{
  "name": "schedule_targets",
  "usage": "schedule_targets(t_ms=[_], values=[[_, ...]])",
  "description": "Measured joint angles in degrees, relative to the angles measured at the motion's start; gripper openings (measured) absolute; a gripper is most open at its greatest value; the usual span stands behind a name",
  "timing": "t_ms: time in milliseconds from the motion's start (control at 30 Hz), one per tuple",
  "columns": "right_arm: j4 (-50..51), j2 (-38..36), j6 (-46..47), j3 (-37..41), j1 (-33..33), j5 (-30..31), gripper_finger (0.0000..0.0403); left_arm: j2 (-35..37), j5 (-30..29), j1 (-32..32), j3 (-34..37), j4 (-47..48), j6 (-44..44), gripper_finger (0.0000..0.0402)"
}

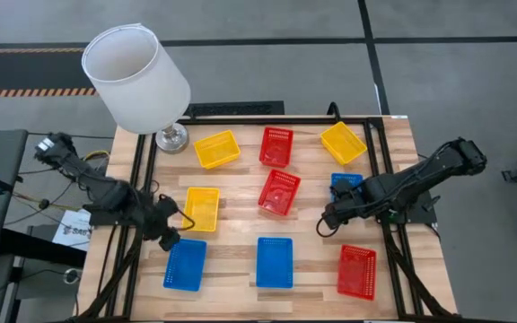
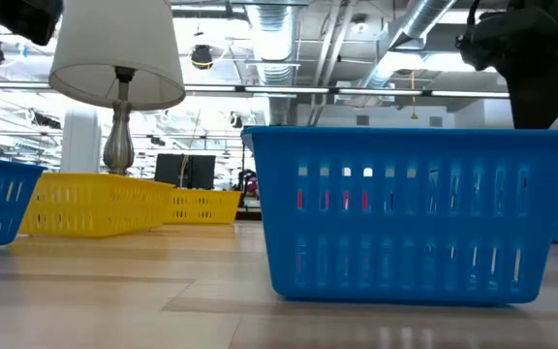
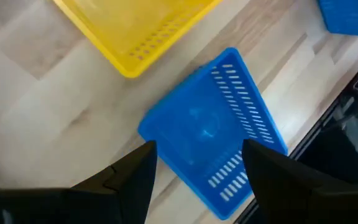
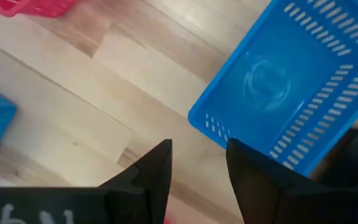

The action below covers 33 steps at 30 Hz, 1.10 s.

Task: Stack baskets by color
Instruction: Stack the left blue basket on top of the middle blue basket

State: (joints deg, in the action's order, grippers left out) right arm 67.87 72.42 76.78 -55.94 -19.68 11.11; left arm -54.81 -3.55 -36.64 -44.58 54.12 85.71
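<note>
Nine small mesh baskets lie singly on the wooden table. There are three yellow ones [image 1: 216,149] [image 1: 343,143] [image 1: 202,208] and three red ones [image 1: 276,146] [image 1: 278,192] [image 1: 356,270]. Two blue ones [image 1: 185,265] [image 1: 274,262] sit along the near edge. A third blue basket [image 1: 346,184] sits at mid right, partly under my right arm. My left gripper [image 1: 170,235] hangs open above the near-left blue basket [image 3: 210,130], pointing down at its far end. My right gripper [image 1: 330,218] is open over bare wood [image 4: 197,168], just beside the mid-right blue basket [image 4: 291,93].
A big white lampshade [image 1: 137,76] on a metal foot [image 1: 171,137] stands at the far left corner. A black frame [image 1: 384,179] runs along the table's left, right and far sides. Bare wood shows between the baskets.
</note>
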Motion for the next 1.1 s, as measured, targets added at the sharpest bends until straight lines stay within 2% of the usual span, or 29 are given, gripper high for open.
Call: schedule_targets(t_ms=[233, 467, 700, 900, 1000, 1100], values=[[-1.9, 0.0, -3.7, 0.0, 0.7, 0.2, 0.0175, -5.8, -8.6, -7.3, 0.0, -1.8, 13.0, 0.0225], [-2.4, -0.5, -3.8, 0.0, -0.4, 0.1, 0.0175, -10.8, -2.8, -10.3, 0.0, -1.8, 20.0, 0.0226], [-3.0, -0.5, -3.7, 0.0, -3.2, -0.6, 0.0175, -15.5, -4.9, -13.7, 0.0, -1.6, 23.6, 0.0226], [-3.5, -0.5, -5.6, 0.0, -6.3, -0.8, 0.0175, -22.6, -6.4, -15.3, 0.0, -3.6, 26.7, 0.0225], [-3.5, -0.5, -7.0, 0.0, -7.6, -1.4, 0.0175, -25.3, -5.3, -15.0, 0.0, -6.8, 28.1, 0.0207], [-3.4, -0.5, -9.7, 0.0, -8.4, -2.2, 0.0175, -27.3, -5.2, -15.0, 0.0, -9.4, 31.0, 0.0157]])
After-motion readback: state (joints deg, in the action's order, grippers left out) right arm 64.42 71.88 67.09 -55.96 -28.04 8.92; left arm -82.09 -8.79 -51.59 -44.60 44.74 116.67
